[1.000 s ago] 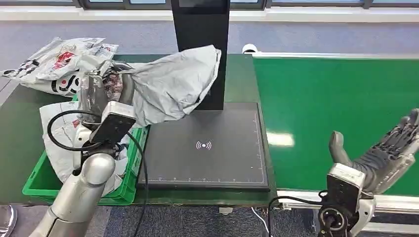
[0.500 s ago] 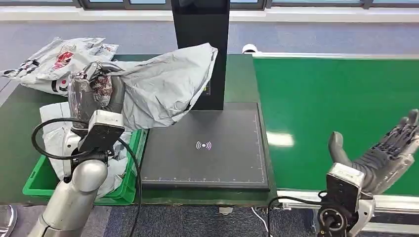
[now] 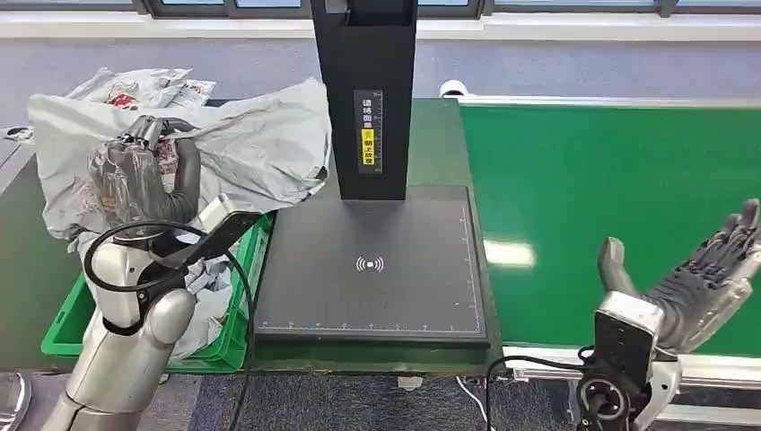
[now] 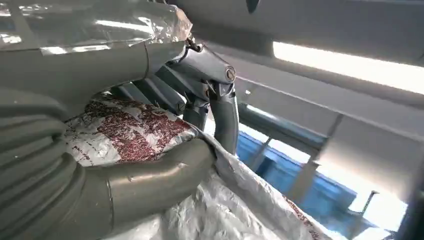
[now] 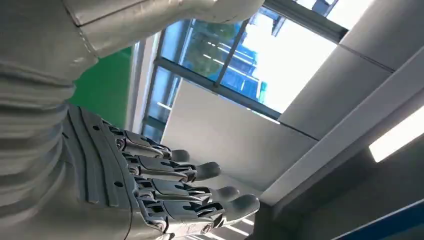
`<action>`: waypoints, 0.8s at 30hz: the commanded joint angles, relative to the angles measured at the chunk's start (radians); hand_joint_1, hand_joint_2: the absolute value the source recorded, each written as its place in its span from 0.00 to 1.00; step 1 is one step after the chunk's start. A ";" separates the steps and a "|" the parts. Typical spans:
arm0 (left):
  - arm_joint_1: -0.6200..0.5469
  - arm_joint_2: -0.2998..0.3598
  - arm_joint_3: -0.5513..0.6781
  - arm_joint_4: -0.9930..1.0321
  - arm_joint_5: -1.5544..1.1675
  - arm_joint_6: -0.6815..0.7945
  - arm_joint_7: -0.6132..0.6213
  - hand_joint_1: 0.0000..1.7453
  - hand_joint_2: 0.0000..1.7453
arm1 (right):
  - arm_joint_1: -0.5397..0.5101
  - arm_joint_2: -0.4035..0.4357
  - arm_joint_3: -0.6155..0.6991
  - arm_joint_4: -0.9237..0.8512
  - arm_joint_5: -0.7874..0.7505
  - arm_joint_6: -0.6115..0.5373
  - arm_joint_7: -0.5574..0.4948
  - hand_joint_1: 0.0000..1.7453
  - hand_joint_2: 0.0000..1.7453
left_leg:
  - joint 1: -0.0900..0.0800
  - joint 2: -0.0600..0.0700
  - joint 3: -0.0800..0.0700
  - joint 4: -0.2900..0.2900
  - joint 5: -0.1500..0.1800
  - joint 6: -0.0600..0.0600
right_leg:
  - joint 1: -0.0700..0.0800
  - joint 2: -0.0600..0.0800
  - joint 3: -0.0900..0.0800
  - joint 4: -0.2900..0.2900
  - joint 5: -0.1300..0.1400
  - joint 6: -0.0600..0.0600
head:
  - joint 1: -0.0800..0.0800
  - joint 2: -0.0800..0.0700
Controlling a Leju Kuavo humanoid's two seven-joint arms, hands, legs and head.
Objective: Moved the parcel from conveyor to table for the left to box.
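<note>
Head view: nearest, the right robot hand (image 3: 695, 287) is being held released, fingers spread, over the near edge of the green conveyor (image 3: 610, 206). Further off, a grey parcel (image 3: 242, 148) is being grasped by the left robot hand (image 3: 135, 184), above the green box (image 3: 235, 337) on the worktop (image 3: 22, 269). It should be lowered squarely over the box, so that its loose far end is not snagged on the black scanner post (image 3: 366, 99).

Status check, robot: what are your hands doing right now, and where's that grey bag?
Left hand grips grey parcel, held above green crate. Right hand open, empty, over conveyor. Black scanner post beside the parcel.
</note>
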 commanded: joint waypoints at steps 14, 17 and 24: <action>0.027 0.013 0.164 0.236 -0.126 -0.064 0.059 1.00 1.00 | -0.016 -0.022 0.026 -0.007 0.028 0.003 0.058 0.00 1.00 | 0.000 0.002 0.004 -0.002 0.000 0.000 | 0.000 0.001 0.003 -0.002 0.000 -0.001 | 0.000 0.000; 0.018 0.011 0.164 0.242 -0.126 -0.066 0.059 1.00 1.00 | -0.021 -0.023 0.028 -0.006 0.031 0.003 0.062 0.00 1.00 | 0.000 0.001 0.002 -0.001 0.000 0.000 | 0.000 0.000 0.002 -0.001 0.000 0.000 | 0.000 0.000; 0.028 0.014 0.172 0.246 -0.137 -0.074 0.072 1.00 1.00 | -0.013 -0.022 0.024 -0.011 0.032 0.003 0.061 0.00 1.00 | 0.000 0.001 0.003 -0.002 0.000 0.000 | 0.000 0.000 0.002 -0.002 0.000 0.000 | 0.000 0.000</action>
